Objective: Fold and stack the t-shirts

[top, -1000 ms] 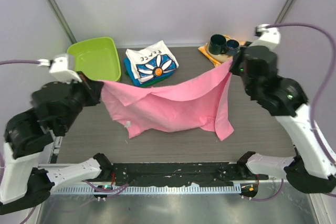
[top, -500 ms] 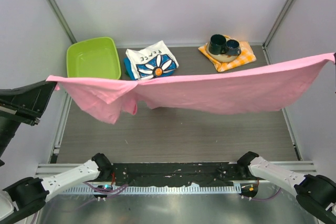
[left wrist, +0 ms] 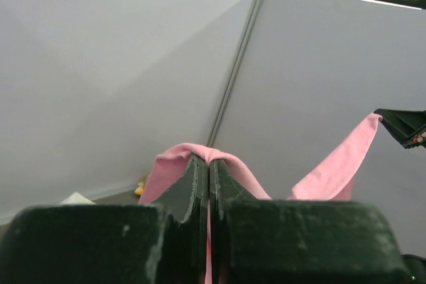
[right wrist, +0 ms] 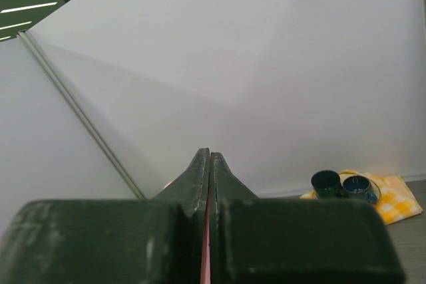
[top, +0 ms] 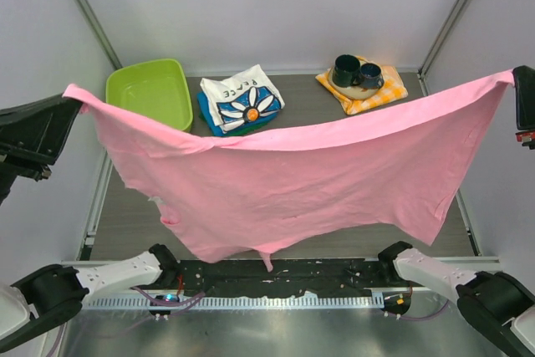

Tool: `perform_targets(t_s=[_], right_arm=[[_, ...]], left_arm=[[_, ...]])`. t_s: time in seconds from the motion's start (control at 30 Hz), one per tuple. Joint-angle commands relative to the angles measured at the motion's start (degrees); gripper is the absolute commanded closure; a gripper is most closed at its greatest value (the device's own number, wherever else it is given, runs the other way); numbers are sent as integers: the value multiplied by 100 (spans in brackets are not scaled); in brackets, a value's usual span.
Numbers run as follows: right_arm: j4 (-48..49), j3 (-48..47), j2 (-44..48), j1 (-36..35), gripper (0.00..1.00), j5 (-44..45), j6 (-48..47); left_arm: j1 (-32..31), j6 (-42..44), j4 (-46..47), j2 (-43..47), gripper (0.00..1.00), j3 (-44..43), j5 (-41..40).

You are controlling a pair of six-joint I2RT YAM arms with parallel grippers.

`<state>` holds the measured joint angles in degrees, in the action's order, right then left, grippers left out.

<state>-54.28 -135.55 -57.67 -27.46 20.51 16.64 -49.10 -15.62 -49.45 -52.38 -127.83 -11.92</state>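
While left end effector (left wrist: 208, 161) and right end effector (right wrist: 209, 155) clamp pink t-shirt (top: 284, 181) — green tray (top: 150, 94), daisy t-shirt (top: 247, 102), mugs (top: 355, 73) beyond

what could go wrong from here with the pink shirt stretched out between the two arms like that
1. The left gripper and right gripper each pinch only a thin edge of the pink t-shirt. Pulled this taut, a corner may slip out.
2. Its lower hem hangs down by the arm bases, where it might snag.
3. Laid down carelessly, it could drag over the daisy shirt or the mugs.
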Motion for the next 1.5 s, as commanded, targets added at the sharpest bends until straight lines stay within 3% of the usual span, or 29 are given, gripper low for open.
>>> perform_targets(t_s=[0.0, 0.1, 0.17, 0.27, 0.47, 0.6, 0.7, 0.83, 1.0, 1.47], right_arm=[[269, -297, -262, 74, 99, -127, -82], [260, -113, -306, 75, 99, 179, -91], [558, 553, -210, 75, 99, 347, -109], [840, 1485, -61, 74, 99, 716, -74], [1393, 3620, 274, 74, 99, 1367, 190], [1744, 4727, 212, 83, 99, 1701, 252], [2069, 5282, 133, 74, 99, 2061, 252], [2439, 5653, -200, 188, 99, 2387, 199], [2913, 5776, -1016, 583, 99, 2335, 321], [3652, 4968, -3029, 1744, 99, 1887, 752]], left_arm=[[23, 313, 472, -536, 100, -672, 121], [15, 559, 568, -703, 100, -412, -248], [-20, 708, 717, -756, 100, -68, -565], [-21, 701, 1111, -686, 100, 976, -785], [23, 393, 2515, -151, 100, 3911, -1347], [566, -81, 3265, -36, 100, 5729, -1155], [1233, -485, 3722, -97, 100, 6452, -761], [2079, -907, 4040, -447, 100, 6622, -215], [2896, -996, 4137, -1089, 100, 6141, 137], [3758, -847, 4347, -3945, 100, 3715, 1008]])
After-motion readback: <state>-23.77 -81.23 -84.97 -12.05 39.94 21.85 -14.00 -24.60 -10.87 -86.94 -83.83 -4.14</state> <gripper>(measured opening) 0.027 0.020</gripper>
